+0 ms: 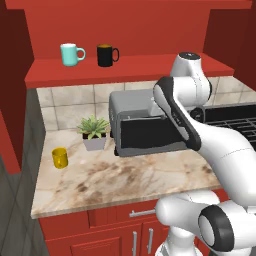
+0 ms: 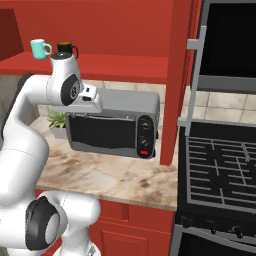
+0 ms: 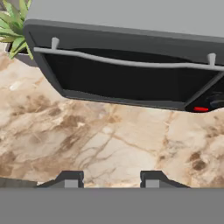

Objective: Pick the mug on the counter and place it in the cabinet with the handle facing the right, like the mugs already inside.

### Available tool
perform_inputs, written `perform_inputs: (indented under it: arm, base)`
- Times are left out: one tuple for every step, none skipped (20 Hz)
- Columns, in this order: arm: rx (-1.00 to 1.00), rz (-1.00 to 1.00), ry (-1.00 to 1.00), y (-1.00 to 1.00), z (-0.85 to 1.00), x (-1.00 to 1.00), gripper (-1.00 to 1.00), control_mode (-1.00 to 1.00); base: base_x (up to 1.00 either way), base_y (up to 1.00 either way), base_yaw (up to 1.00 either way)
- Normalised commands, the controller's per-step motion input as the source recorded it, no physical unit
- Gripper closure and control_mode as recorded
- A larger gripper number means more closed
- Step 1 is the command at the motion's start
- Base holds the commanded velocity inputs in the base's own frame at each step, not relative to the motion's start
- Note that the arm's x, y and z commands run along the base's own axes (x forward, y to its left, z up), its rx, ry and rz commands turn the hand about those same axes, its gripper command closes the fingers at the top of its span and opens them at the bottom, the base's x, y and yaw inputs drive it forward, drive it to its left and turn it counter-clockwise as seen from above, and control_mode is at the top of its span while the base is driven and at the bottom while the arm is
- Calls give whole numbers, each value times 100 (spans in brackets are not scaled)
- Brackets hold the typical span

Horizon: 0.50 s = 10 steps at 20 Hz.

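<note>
One yellow mug [image 1: 59,157] far left on the worktop [image 1: 125,175] beside the plant [image 1: 93,132]; hand [image 3: 109,179] empty, fingers apart, near the toaster oven [image 1: 145,122]; risk of clipping the plant or misaligning the handle.

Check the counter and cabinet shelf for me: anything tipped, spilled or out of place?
Nothing stands out. The yellow mug stands upright on the counter beside the potted plant; the teal mug and black mug stand upright in the cabinet, handles right.

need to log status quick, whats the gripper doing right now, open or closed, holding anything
gripper: open, holding nothing, fingertips apart above the counter in front of the toaster oven.
</note>
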Motion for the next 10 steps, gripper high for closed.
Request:
perform_inputs:
  arm:
    - [0,0,0,0,0,-1,-100,-100]
    - [5,-6,0,14,-13,0,-100,-100]
    - [7,-5,0,18,-16,0,-100,-100]
    - [8,-6,-1,32,-22,-1,-100,-100]
    - [9,-8,-4,40,-23,-2,-100,-100]
    - [9,-9,-4,41,-23,0,-100,-100]
    - [9,-10,-5,45,-24,0,-100,-100]
    - [9,-10,-4,45,-25,0,-100,-100]
    - [9,-9,-3,43,-26,0,-100,-100]
    - [9,-9,-2,42,-27,0,-100,-100]
  base:
    - [0,0,0]
    - [0,0,0]
    - [0,0,0]
    - [0,0,0]
    - [0,0,0]
    - [0,0,0]
    - [0,0,0]
    - [0,0,0]
    - [0,0,0]
    - [0,0,0]
